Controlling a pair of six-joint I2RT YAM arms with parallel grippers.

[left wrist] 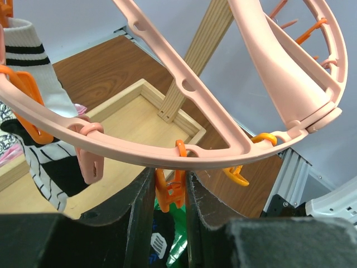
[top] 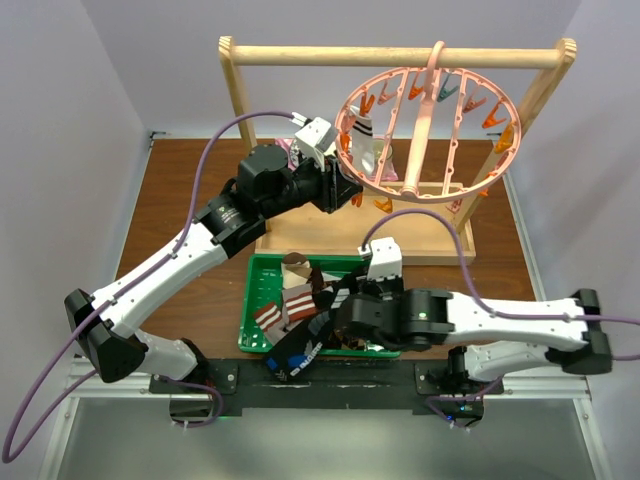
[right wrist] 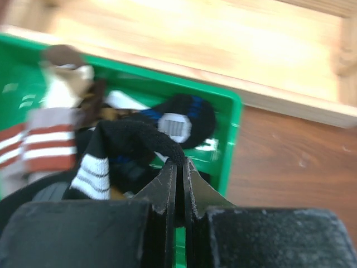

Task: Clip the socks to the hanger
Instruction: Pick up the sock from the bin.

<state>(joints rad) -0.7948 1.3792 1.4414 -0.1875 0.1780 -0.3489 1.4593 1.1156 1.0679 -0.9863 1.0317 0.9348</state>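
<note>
While left end effector (left wrist: 169, 176) pinches orange clip (left wrist: 169, 194), hanger rim (left wrist: 223, 159) just above

We list: round pink plastic hanger ring (top: 424, 120) with an orange plastic clip (left wrist: 170, 190); white fabric sock (left wrist: 30, 56), black bands; black knit sock (right wrist: 134, 139), white stripes; brown fabric sock (top: 275, 315), white stripes; green plastic tray (top: 250, 300); pale wooden rack (top: 400, 55); dark wood-grain table (top: 180, 190).

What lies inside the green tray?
A brown striped sock and a black sock pinched by the right tool show. The right arm covers the tray's right part; what lies there is hidden.
</note>
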